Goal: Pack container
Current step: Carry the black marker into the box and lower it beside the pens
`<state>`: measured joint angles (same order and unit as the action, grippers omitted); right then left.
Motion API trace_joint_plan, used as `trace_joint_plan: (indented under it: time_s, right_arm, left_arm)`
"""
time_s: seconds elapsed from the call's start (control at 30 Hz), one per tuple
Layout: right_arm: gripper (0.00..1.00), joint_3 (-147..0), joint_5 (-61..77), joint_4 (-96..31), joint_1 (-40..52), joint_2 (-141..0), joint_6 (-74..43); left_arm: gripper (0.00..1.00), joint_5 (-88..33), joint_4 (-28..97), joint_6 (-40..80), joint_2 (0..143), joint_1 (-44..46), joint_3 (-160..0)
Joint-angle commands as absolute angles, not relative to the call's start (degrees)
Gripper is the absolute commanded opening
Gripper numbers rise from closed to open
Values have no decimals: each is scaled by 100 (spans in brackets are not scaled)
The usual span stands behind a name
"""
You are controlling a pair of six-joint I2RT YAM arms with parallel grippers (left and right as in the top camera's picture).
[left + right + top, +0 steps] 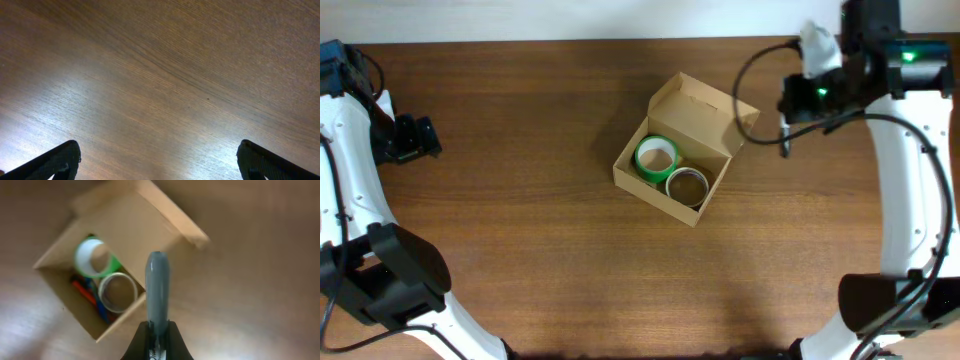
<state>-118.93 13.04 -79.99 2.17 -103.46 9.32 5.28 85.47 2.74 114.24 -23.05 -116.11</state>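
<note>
The container (697, 98) is a tan cardboard box standing open at mid-table, its flap lid raised at the back. Inside lie a green tape roll (642, 161) and a clear tape roll (673, 187). From the right wrist, the container (150, 227) shows the green roll (81, 262), the clear roll (103, 287), a red pen (82, 292) and a blue pen (100, 311). My right gripper (157, 330) is shut on a grey marker (157, 287), held in the air beside the box's raised lid. That gripper (788, 110) hangs right of the box. My left gripper (428, 138) is open, far left.
The left wrist view shows only bare wood tabletop (165, 75) between my left gripper's (159, 160) spread fingers (60, 160). A black cable (760, 60) loops from the right arm near the box's lid. The arm bases stand at the front corners.
</note>
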Motion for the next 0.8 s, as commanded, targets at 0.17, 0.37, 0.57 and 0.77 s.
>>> trace_joint_plan:
  time_s: [0.17,0.37,0.57,0.77]
  right_arm:
    - [4,-12011,1000,-8086,1957,-10429,3020]
    - [4,-12011,528,-8082,2569,-10914,3420]
    - [4,-12011,530,-7985,2641,-11542,3428]
    - [4,-12011,554,-7953,2700,-12337,3253]
  left_arm:
    - [100,491,8547,209,11452,-2331,-11572]
    - [100,491,8547,209,11452,-2331,-11572]
    - [100,491,8547,209,11452,-2331,-11572]
    - [100,491,8547,209,11452,-2331,-11572]
